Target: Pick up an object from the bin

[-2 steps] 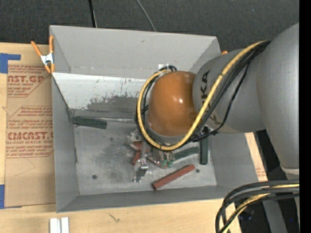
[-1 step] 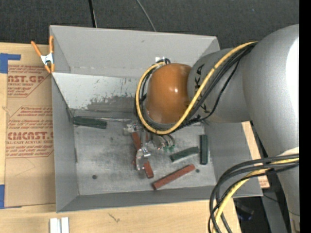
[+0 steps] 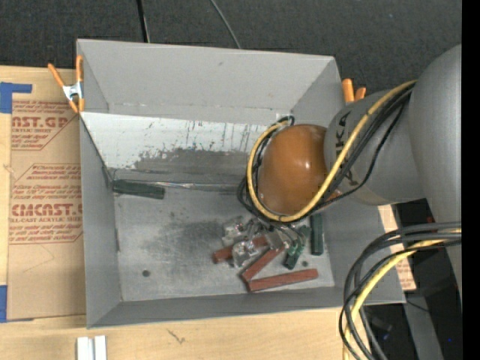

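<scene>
Camera view puts the hand (image 3: pixel 251 242) low in the grey metal bin (image 3: pixel 150 246), over the small heap at the front right of its floor, just below the orange wrist cover (image 3: pixel 292 169). I cannot tell whether the hand is apart or together, nor whether anything is clamped in it. The nearest pieces are a slanted reddish-brown flat bar (image 3: pixel 261 263) touching the hand's lower side and a short reddish-brown stub (image 3: pixel 223 255) just to its left. My worry is the crowding: these pieces overlap, so closing here may catch two at once or nip one by its end, letting it swivel and fall on the lift. The yellow-and-black cables (image 3: pixel 259 163) hang close to the heap and could snag. By my count there are three reddish-brown bars, including the long reddish-brown bar (image 3: pixel 283 279) near the front wall, and three dark green pieces: a small dark green piece (image 3: pixel 292 255), an upright dark green bar (image 3: pixel 316 235), and a long dark green bar (image 3: pixel 139 190) well apart at the back left.
</scene>
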